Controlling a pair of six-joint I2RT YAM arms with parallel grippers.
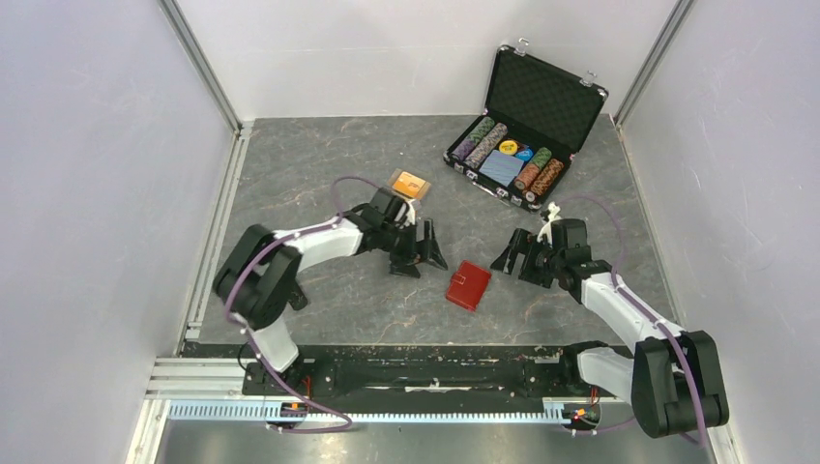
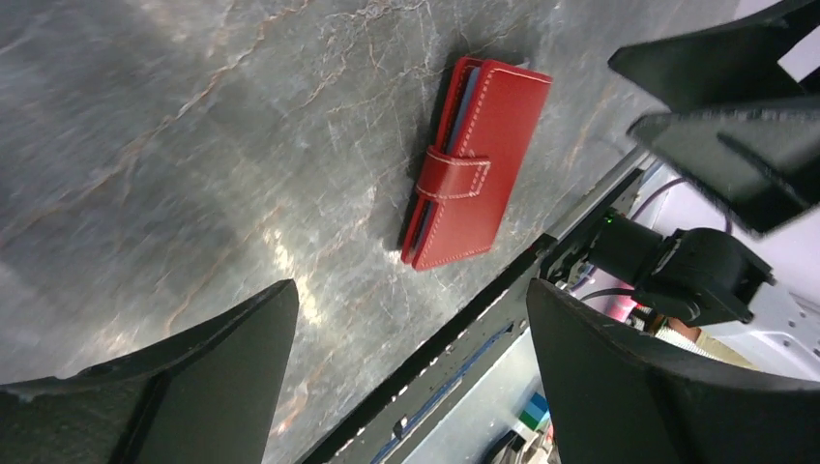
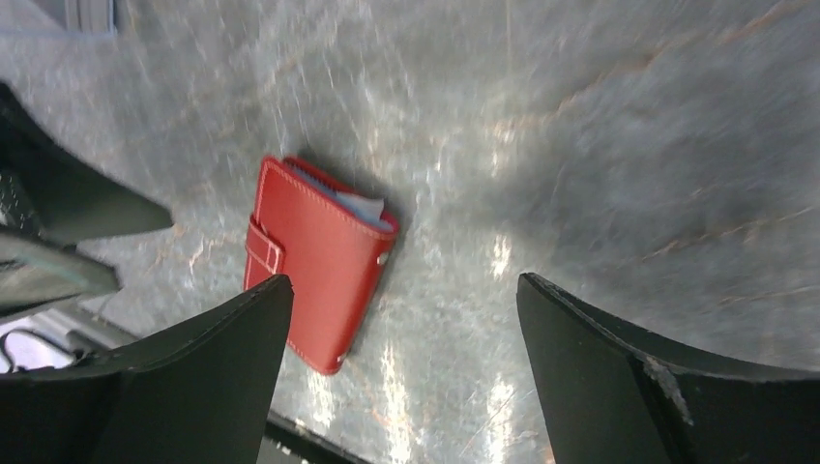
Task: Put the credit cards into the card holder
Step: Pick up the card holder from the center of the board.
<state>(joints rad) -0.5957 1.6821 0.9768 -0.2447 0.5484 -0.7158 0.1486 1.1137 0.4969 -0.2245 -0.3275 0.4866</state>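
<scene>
When you look down from above, the left arm bends in from the left side of the grey table, and the left gripper hangs just left of the middle. Its two black fingers are spread wide, with only bare table between them. Just above that gripper in the picture, the credit cards lie in a small pile with an orange one on top; I cannot tell how many there are. They are well apart from the card holder, which lies flat on the table in the middle of the picture, between the two grippers and a bit lower than both. It is apart from all the fingers. It is red and folded shut, with its little tab going across the front. From the left wrist camera it shows in the upper middle, with a thin blue-grey edge down one side, and that gripper's fingers sit at the bottom corners, far apart. From the right wrist camera it shows left of the middle, and something pale peeks out of its top edge. The right gripper hangs just right of the card holder, and its fingers are spread wide too, with only table between them. In the upper right of the top picture a black chip case stands open, with rows of poker chips and a blue deck inside.
</scene>
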